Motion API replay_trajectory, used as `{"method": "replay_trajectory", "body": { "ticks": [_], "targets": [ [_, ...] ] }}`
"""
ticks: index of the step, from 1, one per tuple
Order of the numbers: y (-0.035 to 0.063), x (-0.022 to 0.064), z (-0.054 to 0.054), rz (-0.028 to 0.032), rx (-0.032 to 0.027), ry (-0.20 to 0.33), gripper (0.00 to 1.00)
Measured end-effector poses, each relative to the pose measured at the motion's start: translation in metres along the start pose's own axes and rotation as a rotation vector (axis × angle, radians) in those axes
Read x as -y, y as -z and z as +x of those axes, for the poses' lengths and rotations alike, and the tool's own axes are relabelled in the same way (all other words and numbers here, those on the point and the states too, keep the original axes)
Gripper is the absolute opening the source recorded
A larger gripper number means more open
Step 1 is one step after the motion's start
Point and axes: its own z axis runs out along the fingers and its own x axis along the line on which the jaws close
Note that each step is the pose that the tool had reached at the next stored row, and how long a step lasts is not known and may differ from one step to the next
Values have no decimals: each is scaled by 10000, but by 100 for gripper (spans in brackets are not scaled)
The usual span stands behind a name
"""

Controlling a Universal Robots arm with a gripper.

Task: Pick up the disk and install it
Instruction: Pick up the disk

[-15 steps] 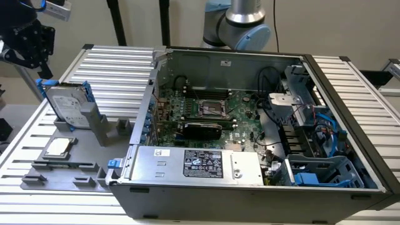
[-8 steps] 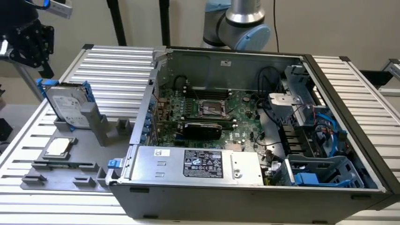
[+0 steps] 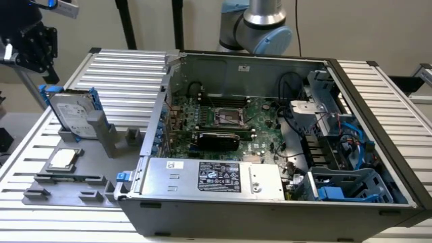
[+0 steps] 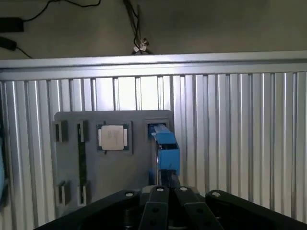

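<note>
Black matte tool [image 4: 171,191], closed and empty, above upright blue-framed silver disk [image 4: 166,148]

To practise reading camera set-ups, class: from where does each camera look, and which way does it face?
Exterior view: high off the arm, looking down into the open computer case; the arm shows behind it.
Wrist view: above the grey fixture, looking down on it; the gripper shows.
Shared: the grey fixture, the disk and the chip.
</note>
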Motion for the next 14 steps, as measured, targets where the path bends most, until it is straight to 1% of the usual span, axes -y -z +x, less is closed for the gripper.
{"method": "replay_trajectory", "body": {
  "ticks": [2,3,5,6,9,14],
  "targets": [
    [-4,-11,-13,-3,36,41,0],
    [-6,-19,-26,-2,43,48,0],
    [-10,-29,-47,-25,43,47,0],
    [-12,-31,-49,-44,43,48,100],
    [-17,-34,-50,-96,39,48,100],
    [-39,-34,-50,-128,39,47,100]
  ]
}}
